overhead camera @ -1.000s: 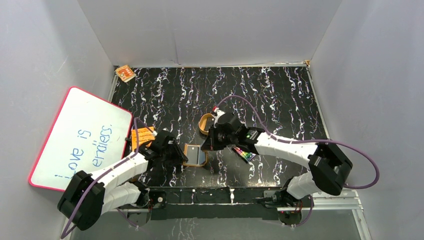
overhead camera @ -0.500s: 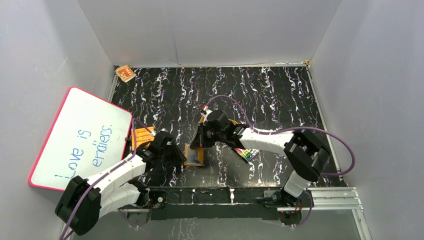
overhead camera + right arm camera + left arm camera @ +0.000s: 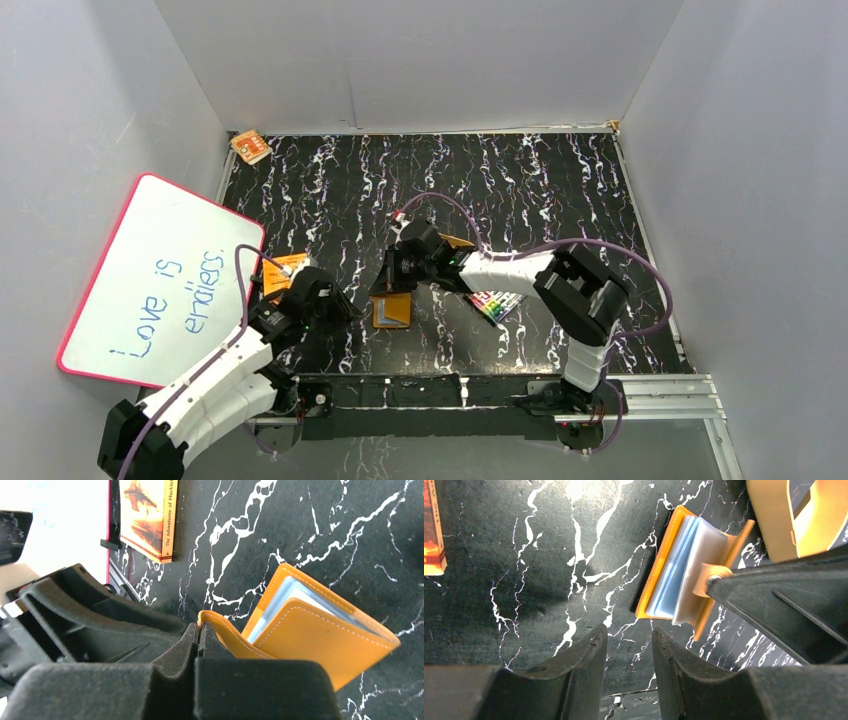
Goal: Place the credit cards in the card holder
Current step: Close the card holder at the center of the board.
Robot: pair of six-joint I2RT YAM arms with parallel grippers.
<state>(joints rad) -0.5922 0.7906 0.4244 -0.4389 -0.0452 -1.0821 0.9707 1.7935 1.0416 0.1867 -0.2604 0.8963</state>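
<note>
the card holder (image 3: 320, 640) rests on the black table (image 3: 560, 190) between the two arms, its cover partly lifted. it looks light and made of soft leather with limp clear sleeves, so it is likely to flop unless pinned. the right gripper (image 3: 199, 630) is clenched on the snap tab (a thin, bendable hold; the spine looks stiffer). the left gripper (image 3: 629, 635) sits just beside the holder, jaws parted, grasping nothing. no card shows in the sleeves. the credit cards cannot be made out; a dark shape in the tan tray (image 3: 769, 525) may be one.
</note>
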